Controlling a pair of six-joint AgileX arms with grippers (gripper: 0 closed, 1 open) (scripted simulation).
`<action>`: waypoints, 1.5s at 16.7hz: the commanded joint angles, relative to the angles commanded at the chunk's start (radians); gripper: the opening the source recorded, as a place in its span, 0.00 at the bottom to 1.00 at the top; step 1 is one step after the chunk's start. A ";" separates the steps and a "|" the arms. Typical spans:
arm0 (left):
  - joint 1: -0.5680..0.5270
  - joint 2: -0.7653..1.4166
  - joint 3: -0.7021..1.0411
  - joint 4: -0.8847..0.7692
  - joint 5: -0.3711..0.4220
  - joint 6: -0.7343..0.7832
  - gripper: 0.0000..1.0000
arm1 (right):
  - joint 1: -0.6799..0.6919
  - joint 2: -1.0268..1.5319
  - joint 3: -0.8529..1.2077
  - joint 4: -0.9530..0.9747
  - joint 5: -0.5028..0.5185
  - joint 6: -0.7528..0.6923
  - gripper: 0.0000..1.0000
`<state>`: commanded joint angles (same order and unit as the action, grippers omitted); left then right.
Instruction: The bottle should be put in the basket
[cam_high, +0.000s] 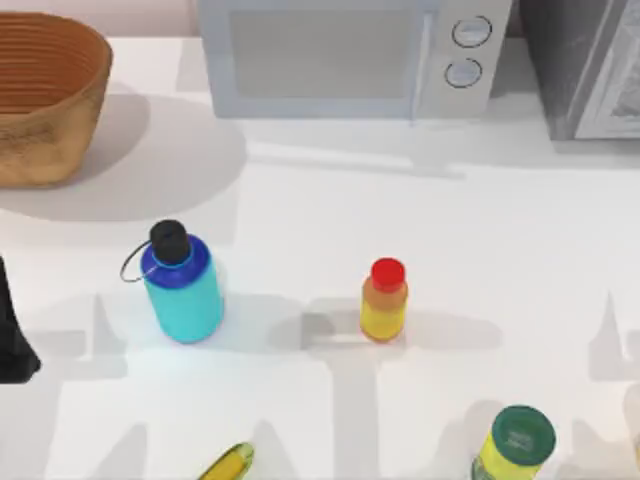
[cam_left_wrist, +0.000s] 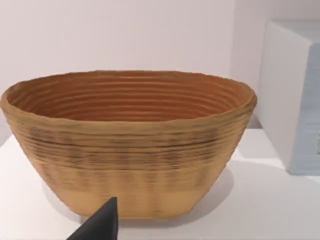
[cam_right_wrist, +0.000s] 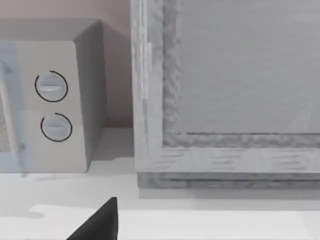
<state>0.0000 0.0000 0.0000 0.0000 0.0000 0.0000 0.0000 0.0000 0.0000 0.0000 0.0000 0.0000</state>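
The bottle (cam_high: 183, 283) stands upright on the surface (cam_high: 330, 200), well apart from the basket (cam_high: 45, 100); whether either gripper is parted or closed, I cannot tell.

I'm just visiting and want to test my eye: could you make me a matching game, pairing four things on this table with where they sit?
Things:
1. bottle
2. basket
3. small yellow-orange bottle with red cap
4. microwave

Places:
A. far left corner of the table
B. middle of the table
C. along the back edge, at the centre
D. left of the middle, nearer than the basket

Pairs: 1-D, 2-A, 3-B, 4-C
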 joint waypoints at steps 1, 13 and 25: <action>0.000 0.000 0.000 0.000 0.000 0.000 1.00 | 0.000 0.000 0.000 0.000 0.000 0.000 1.00; 0.033 0.655 0.030 0.538 0.342 0.101 1.00 | 0.000 0.000 0.000 0.000 0.000 0.000 1.00; 0.094 1.739 0.084 1.354 0.832 0.252 1.00 | 0.000 0.000 0.000 0.000 0.000 0.000 1.00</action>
<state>0.0943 1.7386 0.0838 1.3539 0.8317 0.2519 0.0000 0.0000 0.0000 0.0000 0.0000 0.0000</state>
